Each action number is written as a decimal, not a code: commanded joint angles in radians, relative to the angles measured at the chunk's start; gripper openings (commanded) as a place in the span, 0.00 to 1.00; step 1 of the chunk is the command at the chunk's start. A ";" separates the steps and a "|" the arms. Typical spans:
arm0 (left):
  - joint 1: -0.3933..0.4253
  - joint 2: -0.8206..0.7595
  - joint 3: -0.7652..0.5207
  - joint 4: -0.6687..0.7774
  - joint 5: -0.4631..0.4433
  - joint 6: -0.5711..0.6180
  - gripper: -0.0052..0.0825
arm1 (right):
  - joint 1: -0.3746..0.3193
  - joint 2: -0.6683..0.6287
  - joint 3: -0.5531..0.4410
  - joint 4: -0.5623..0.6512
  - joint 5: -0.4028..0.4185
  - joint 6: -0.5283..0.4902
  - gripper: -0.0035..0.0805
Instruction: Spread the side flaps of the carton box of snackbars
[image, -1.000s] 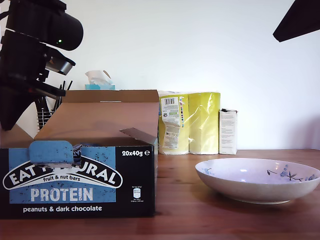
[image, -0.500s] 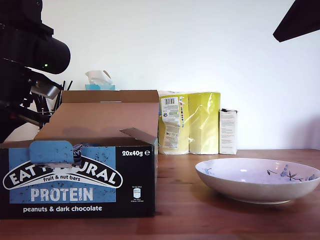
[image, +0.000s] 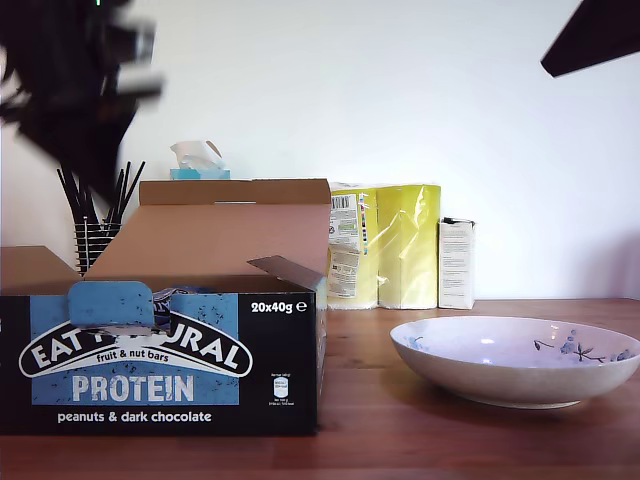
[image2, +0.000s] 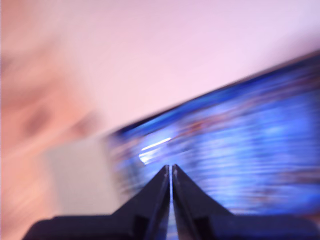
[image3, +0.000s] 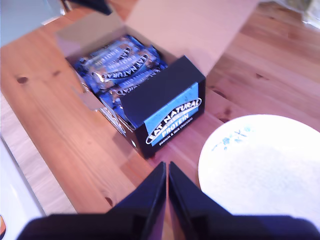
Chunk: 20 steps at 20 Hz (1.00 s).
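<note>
The carton box (image: 160, 360) stands on the table at the exterior view's left, black with a blue front panel, and blue-wrapped bars (image3: 117, 70) fill it. Its wide lid flap (image: 215, 235) leans back. One side flap (image: 288, 272) at the end nearer the bowl tilts inward, showing black from above (image3: 160, 87). The other side flap (image: 30, 268) lies outward, brown face showing (image3: 85, 37). My first gripper (image2: 171, 167) is shut and empty in a heavily blurred view of blue wrappers. Its arm (image: 80, 80) is a blur above the box's far end. My second gripper (image3: 166, 164) is shut, high above box and bowl.
A wide white bowl (image: 520, 360) with blue flowers sits at the exterior view's right. Behind stand a yellow wrapped pack (image: 385, 245), a small white carton (image: 456, 262), a tissue box (image: 200, 160) and a wire holder of black sticks (image: 95, 215). The second arm (image: 595, 35) hangs top right.
The first arm has swung upward from the box's end and is now blurred. The box has slid slightly toward the exterior view's right. The second arm has hardly moved.
</note>
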 joint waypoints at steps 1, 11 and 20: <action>0.004 0.054 -0.021 -0.007 0.068 0.002 0.04 | 0.004 -0.030 0.010 -0.005 -0.023 -0.006 0.03; -0.125 0.193 -0.021 0.071 0.162 -0.027 0.04 | 0.005 -0.182 0.010 -0.261 -0.072 -0.024 0.03; -0.193 0.238 -0.021 0.137 0.208 -0.071 0.04 | 0.004 -0.253 0.027 -0.349 -0.072 -0.028 0.03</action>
